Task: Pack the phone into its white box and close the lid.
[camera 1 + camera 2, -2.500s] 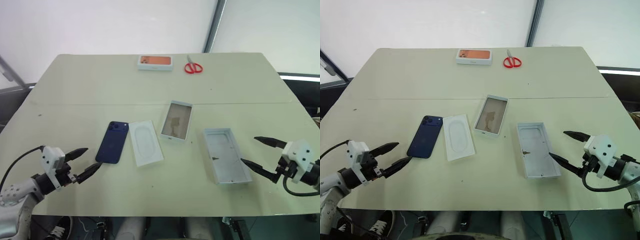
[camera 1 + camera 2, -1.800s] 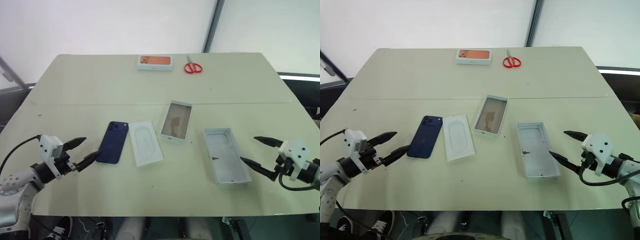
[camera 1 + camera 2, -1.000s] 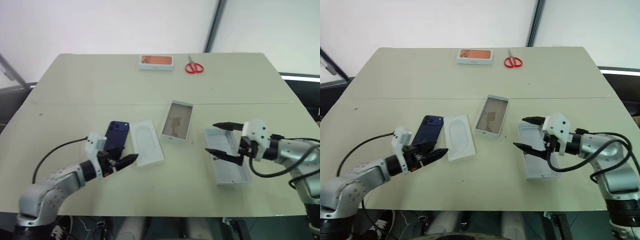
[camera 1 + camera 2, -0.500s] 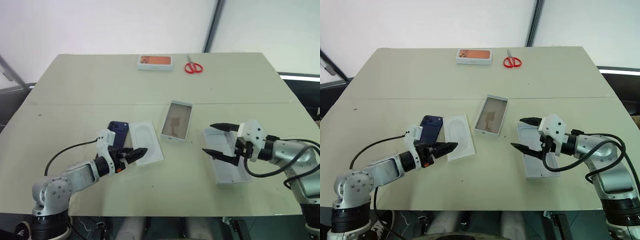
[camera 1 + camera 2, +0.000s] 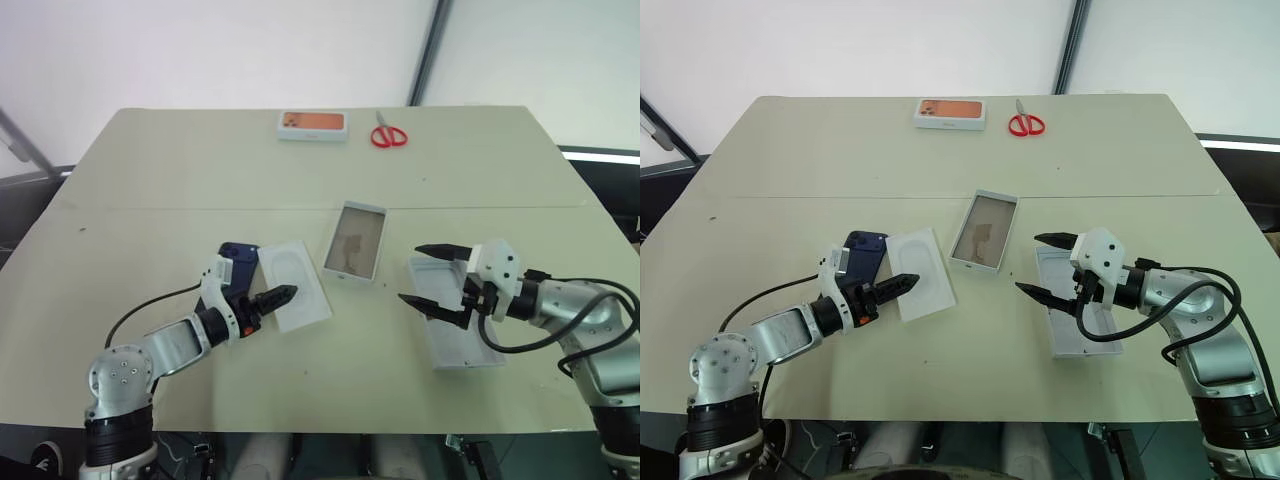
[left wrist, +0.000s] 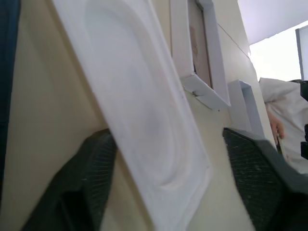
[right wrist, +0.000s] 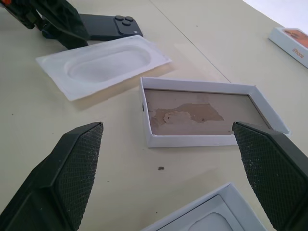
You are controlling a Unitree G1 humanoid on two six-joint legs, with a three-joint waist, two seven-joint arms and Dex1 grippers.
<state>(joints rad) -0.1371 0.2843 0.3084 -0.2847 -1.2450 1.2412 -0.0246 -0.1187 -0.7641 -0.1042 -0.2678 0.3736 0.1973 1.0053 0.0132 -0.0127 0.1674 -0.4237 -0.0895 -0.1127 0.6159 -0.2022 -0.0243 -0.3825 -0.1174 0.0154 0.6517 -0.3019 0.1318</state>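
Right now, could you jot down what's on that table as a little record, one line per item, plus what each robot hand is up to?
phone: dark blue, flat on the table, partly behind the left arm
insert card: white, beside the phone
white box: open, nothing inside
lid: inside up, nearest the right arm
left gripper: over the insert card's near end
right gripper: open, between box and lid
far edge: orange-topped box, red scissors

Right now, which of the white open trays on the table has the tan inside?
The white box in the middle, between the flat insert card and the pale-grey-lined lid. It alone shows a tan-grey floor.
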